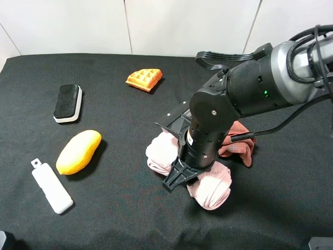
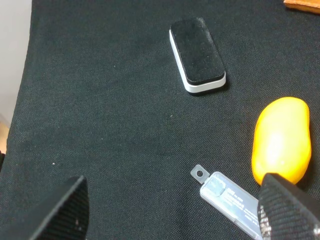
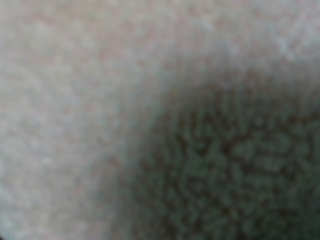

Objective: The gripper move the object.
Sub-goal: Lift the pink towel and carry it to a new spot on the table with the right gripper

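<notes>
Black cloth covers the table (image 1: 119, 224). Nearest lie a white plastic stick (image 1: 51, 187) and a mango (image 1: 78, 152), both seen between the left gripper (image 2: 175, 212) fingers (image 2: 65, 210), which are spread wide and hold nothing. Further in, the pink terry towel (image 1: 214, 186) rests on the table, its far edge touching a rust-brown cloth (image 1: 240, 147). The right gripper (image 1: 179, 178) is pressed down at the join between the two rolls, with its fingers narrowed partly – judged to be pinching the terry, which fills the right wrist view. Beyond are an eraser (image 1: 67, 103) and a waffle (image 1: 144, 79). The grasp appears made – only release is judged to be left.
</notes>
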Available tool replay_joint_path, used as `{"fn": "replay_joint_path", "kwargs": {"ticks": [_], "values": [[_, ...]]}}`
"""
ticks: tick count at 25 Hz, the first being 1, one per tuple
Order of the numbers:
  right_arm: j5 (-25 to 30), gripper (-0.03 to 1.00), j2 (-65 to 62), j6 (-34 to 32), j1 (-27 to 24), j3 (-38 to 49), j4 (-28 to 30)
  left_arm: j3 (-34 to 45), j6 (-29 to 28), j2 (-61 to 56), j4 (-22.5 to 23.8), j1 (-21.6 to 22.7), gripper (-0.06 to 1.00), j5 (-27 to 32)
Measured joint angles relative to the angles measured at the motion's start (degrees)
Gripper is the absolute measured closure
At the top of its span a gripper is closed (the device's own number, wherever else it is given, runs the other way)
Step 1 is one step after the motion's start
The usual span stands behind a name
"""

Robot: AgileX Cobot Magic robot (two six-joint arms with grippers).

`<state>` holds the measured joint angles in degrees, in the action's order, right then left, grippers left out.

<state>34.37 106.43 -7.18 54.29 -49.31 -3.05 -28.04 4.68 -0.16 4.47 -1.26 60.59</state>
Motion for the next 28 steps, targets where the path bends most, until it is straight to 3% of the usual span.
{"fn": "replay_joint_path", "kwargs": {"ticks": [15, 19, 24, 28], "values": [[-0.2, 0.61, 0.0, -0.2, 0.0, 0.0, 0.1, 0.0, 0.0, 0.0, 0.0, 0.0, 0.21, 0.0], [-0.2, 0.52, 0.0, -0.4, 0.0, 0.0, 0.2, 0.0, 0.0, 0.0, 0.0, 0.0, 0.21, 0.0], [-0.2, 0.31, 0.0, -0.4, 0.0, 0.0, 0.4, 0.0, 0.0, 0.0, 0.0, 0.0, 0.21, 0.0], [-0.2, 0.28, 0.0, -0.4, 0.0, 0.0, 0.6, 0.0, 0.0, 0.0, 0.0, 0.0, 0.21, 0.0]]}}
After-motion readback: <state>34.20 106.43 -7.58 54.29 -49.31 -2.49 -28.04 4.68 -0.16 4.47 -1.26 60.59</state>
